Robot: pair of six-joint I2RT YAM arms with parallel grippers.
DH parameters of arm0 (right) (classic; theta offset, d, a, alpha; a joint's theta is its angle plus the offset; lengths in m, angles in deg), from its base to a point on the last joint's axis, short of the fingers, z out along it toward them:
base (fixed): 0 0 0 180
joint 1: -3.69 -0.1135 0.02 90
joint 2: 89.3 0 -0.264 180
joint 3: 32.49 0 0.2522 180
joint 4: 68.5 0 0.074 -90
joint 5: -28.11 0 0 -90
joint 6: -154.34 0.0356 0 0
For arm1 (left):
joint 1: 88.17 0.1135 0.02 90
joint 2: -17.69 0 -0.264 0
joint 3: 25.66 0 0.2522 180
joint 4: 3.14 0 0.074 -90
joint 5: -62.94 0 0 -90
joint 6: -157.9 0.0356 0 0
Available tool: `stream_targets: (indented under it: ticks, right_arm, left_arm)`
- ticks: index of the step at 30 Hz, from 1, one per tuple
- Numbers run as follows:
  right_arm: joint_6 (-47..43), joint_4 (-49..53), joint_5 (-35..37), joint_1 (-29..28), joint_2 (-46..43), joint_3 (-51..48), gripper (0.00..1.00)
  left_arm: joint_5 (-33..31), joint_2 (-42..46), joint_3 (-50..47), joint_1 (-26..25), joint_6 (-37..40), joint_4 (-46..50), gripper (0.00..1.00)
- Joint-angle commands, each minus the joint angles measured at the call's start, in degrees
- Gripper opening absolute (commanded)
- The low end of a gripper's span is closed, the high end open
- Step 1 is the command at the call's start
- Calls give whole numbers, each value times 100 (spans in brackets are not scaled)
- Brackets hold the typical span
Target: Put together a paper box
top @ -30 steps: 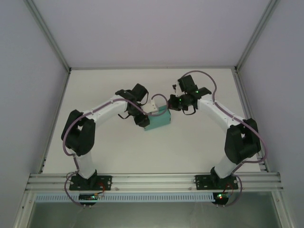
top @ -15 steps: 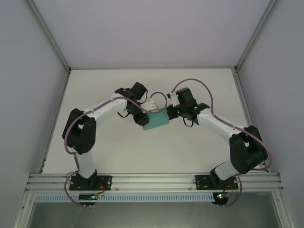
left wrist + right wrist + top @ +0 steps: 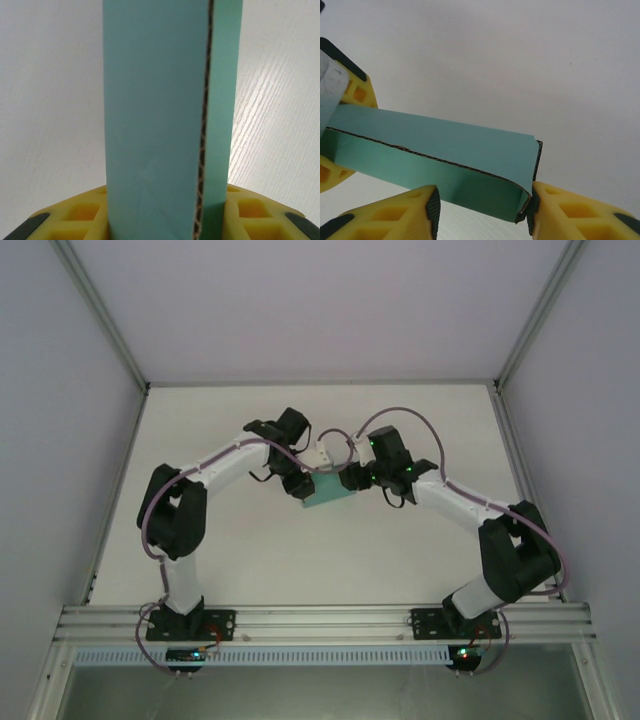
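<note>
Left gripper (image 3: 165, 215) clamped on paper box (image 3: 150, 100); right gripper (image 3: 485, 205) apart, box end between its jaws — closing hard risks crushing it.

The paper box (image 3: 330, 492) spanned the gap between the left tool (image 3: 300, 485) and the right tool (image 3: 352, 478) at mid-counter, so there was no way through between the two wrists. The bare counter (image 3: 220, 420) lay open behind the arms, in front towards their bases, and along both sides. The enclosure walls (image 3: 60, 440) and corner posts (image 3: 100, 312) closed it in on three sides.
</note>
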Motion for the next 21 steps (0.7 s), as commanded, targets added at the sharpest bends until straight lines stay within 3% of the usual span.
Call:
stream_targets:
  ticks: [1,6,8,12,16,21]
  right_arm:
    - [60,609,-323,-32,20,80,50]
    - [23,913,-114,-19,222,328,37]
    - [24,918,70,-30,256,349,27]
    - [95,842,406,-22,254,361,24]
    - [225,850,635,-29,322,454,1]
    - [382,932,883,-150,370,399,0]
  left_arm:
    - [216,-243,75,-66,349,-287,3]
    - [164,-278,121,-68,500,-229,2]
    - [172,-304,177,-72,551,-184,2]
    - [189,-313,180,-70,611,-143,2]
    - [145,-322,187,-71,611,-149,3]
    - [-8,-279,215,-65,293,-387,30]
